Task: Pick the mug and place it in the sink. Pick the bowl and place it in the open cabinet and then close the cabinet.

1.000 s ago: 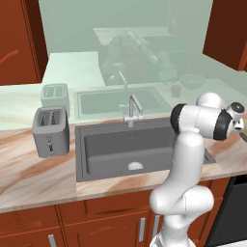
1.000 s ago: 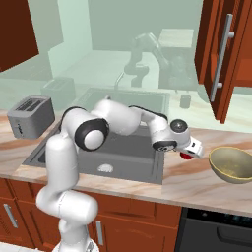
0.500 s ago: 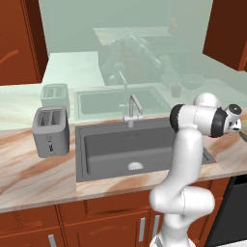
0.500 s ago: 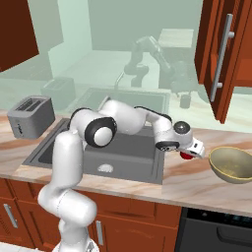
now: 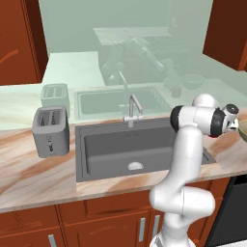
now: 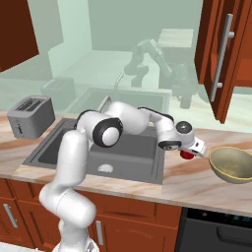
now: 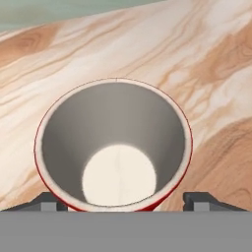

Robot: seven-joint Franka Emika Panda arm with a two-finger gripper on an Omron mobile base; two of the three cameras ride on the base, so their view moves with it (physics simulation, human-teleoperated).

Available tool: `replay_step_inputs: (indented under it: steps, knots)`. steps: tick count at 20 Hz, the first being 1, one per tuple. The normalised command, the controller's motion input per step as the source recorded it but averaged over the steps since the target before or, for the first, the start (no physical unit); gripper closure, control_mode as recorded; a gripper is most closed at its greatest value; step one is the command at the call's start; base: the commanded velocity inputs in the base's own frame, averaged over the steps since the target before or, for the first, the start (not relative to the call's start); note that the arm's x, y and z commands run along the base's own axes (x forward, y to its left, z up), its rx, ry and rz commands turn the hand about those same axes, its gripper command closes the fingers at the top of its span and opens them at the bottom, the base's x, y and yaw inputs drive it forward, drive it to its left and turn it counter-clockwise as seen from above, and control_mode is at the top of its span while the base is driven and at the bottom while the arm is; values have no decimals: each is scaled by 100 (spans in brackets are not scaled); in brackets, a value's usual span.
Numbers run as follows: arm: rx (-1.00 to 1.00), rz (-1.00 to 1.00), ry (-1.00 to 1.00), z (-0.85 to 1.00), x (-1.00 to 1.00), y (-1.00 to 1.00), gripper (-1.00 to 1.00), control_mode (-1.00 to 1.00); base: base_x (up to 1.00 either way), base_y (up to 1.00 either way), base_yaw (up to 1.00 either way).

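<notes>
Marbled tabletop running across the scene, brown-and-cream grain. Cabinet hanging on the wall at 1 o'clock in the right base view, one door standing swung outward with its long silver bar handle showing.

Sink sitting recessed in the tabletop at centre of the left base view, pale drain at its 6 o'clock, silver faucet rising at its 12 o'clock rim. Toaster standing on the tabletop at the sink's 9 o'clock, well apart from the arm's working end.

Bowl resting on the tabletop at 3 o'clock in the right base view, upright, just beside the hand.

Hand reaching low over the tabletop between sink and bowl. Mug sitting on the tabletop, upright, pale inside facing the hand camera; in the right base view its red body is peeking out beneath the hand. Fingers standing apart, one at either side of the mug's rim, flanking it; contact cannot be told.
</notes>
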Motion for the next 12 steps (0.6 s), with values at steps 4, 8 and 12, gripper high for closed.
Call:
replay_step_inputs:
  steps: [4,8,12]
  knots:
    - [0,0,0,-13,12,-13,100,-100,0,0,0]
    - [0,0,0,-15,6,-15,100,-100,0,0,0]
    - [0,0,0,-13,2,-13,100,-100,0,0,0]
